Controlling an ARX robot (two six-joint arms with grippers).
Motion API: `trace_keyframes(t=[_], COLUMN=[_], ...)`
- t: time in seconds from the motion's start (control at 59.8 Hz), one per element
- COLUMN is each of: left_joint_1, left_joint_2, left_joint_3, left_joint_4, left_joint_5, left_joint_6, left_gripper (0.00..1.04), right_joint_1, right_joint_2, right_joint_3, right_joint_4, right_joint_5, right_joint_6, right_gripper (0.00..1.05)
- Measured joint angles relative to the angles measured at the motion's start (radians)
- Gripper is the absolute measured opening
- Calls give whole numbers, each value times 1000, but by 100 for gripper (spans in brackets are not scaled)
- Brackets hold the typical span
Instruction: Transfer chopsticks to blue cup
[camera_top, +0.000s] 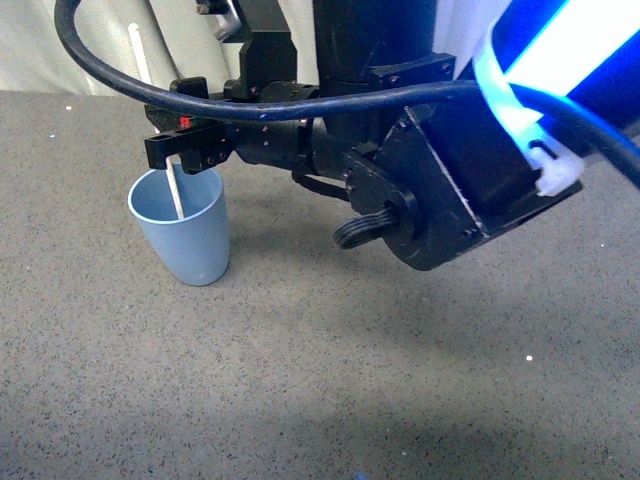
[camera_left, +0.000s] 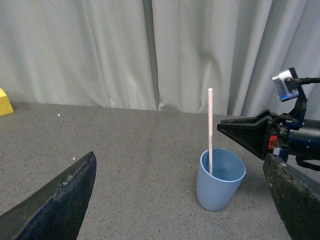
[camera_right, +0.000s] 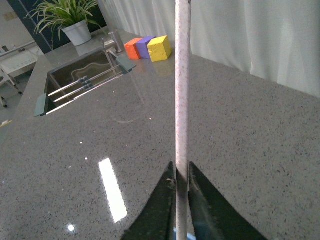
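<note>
The blue cup (camera_top: 183, 228) stands upright on the grey counter, left of centre in the front view; it also shows in the left wrist view (camera_left: 219, 178). The chopstick (camera_top: 176, 192) is a thin cream-white stick standing nearly upright, its lower end inside the cup. It also shows in the left wrist view (camera_left: 210, 131) and the right wrist view (camera_right: 182, 90). My right gripper (camera_top: 172, 150) is opening around the chopstick just above the cup's rim; it also shows in the right wrist view (camera_right: 181, 172). My left gripper (camera_left: 187, 200) is open and empty, its jaws wide apart, short of the cup.
The grey speckled counter (camera_top: 320, 380) carries the cup. A sink (camera_right: 85, 75) with a tap, a potted plant (camera_right: 67, 17) and orange, purple and yellow blocks (camera_right: 148, 48) lie farther along the counter. A yellow block (camera_left: 4, 102) sits by the white curtain (camera_left: 150, 50).
</note>
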Motion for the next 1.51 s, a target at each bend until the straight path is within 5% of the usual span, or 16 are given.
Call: trace_keyframes(t=[0.167, 0.351, 0.552, 0.669, 0.719, 0.786, 1.154, 1.506], left_joint_1=[0, 0, 0, 0, 0, 0, 0, 0], left_joint_2=[0, 0, 0, 0, 0, 0, 0, 0], left_joint_3=[0, 0, 0, 0, 0, 0, 0, 0], left_joint_4=[0, 0, 0, 0, 0, 0, 0, 0], left_joint_5=[0, 0, 0, 0, 0, 0, 0, 0], left_joint_6=[0, 0, 0, 0, 0, 0, 0, 0], left_gripper=[98, 98, 98, 98, 98, 98, 98, 98], right_joint_1=[-29, -90, -225, -273, -277, -295, -421, -500], right_joint_2=[-85, -211, -385, -591, -679, -775, -1129, -1412], right_joint_3=[-100, -253, -494, -679, -784, -870, -1128, -1227], right_joint_4=[57, 33, -56, -51, 92, 155, 78, -106], right_joint_5=[27, 200, 518, 565, 734, 807, 713, 626], right_joint_6=[15, 47, -50, -97, -158, -187, -224, -227], right_gripper=[63, 96, 95, 95, 85, 74, 4, 1])
